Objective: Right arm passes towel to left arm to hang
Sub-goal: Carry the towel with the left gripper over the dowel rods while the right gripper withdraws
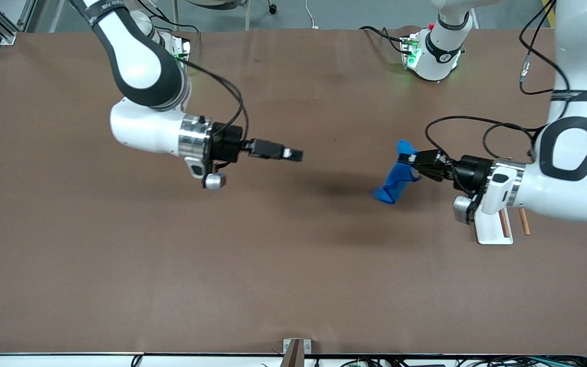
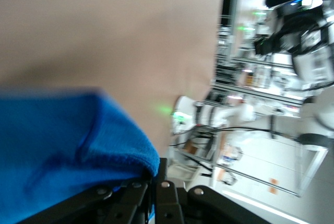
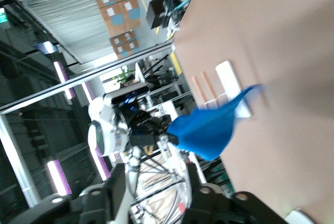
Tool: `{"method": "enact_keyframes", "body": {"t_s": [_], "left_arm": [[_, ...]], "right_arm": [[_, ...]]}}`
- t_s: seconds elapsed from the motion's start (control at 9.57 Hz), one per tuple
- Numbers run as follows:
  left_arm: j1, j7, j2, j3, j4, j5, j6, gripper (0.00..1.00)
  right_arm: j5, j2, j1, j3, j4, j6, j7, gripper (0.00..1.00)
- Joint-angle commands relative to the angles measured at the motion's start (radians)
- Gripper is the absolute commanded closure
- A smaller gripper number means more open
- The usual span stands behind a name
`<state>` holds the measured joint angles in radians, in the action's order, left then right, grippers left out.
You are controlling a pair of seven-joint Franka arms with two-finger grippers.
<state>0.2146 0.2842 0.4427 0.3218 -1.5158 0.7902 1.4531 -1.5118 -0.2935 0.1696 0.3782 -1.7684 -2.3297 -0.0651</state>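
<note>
The bright blue towel (image 1: 394, 178) hangs in the air from my left gripper (image 1: 411, 160), which is shut on its upper edge above the table toward the left arm's end. In the left wrist view the towel (image 2: 62, 145) bulges out right at the left gripper (image 2: 155, 182), whose jaws are pressed together on the cloth. My right gripper (image 1: 298, 154) hovers over the middle of the table, apart from the towel, open with nothing between its fingers. The right wrist view shows the right gripper (image 3: 154, 192) with its jaws spread, and the towel (image 3: 206, 130) farther off.
A white stand (image 1: 492, 229) with two copper rods (image 1: 524, 221) sits on the brown table (image 1: 171, 265) under the left arm's wrist. The two arm bases stand along the table's edge farthest from the front camera. A small bracket (image 1: 293, 351) marks the nearest edge.
</note>
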Motion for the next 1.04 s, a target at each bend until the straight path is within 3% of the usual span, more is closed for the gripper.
{"method": "enact_keyframes", "body": {"t_s": [0.0,0.31,0.73,0.94], "left_arm": [[0.002,-0.083,-0.03,-0.006,-0.011,-0.258,0.015,1.0],[0.022,-0.194,-0.032,-0.053,-0.014,-0.431,0.099,1.0],[0.112,-0.223,-0.027,-0.069,-0.014,-0.727,0.177,1.0],[0.166,-0.058,-0.003,-0.069,0.018,-0.842,0.225,1.0]], "right_arm": [[0.185,0.016,-0.097,0.01,-0.061,0.013,0.013,0.0],[0.481,0.016,-0.244,0.005,-0.095,0.084,0.021,0.0],[0.995,0.045,-0.242,-0.183,-0.095,0.115,0.066,0.0],[1.198,0.106,-0.242,-0.275,-0.083,0.189,0.079,0.0]]}}
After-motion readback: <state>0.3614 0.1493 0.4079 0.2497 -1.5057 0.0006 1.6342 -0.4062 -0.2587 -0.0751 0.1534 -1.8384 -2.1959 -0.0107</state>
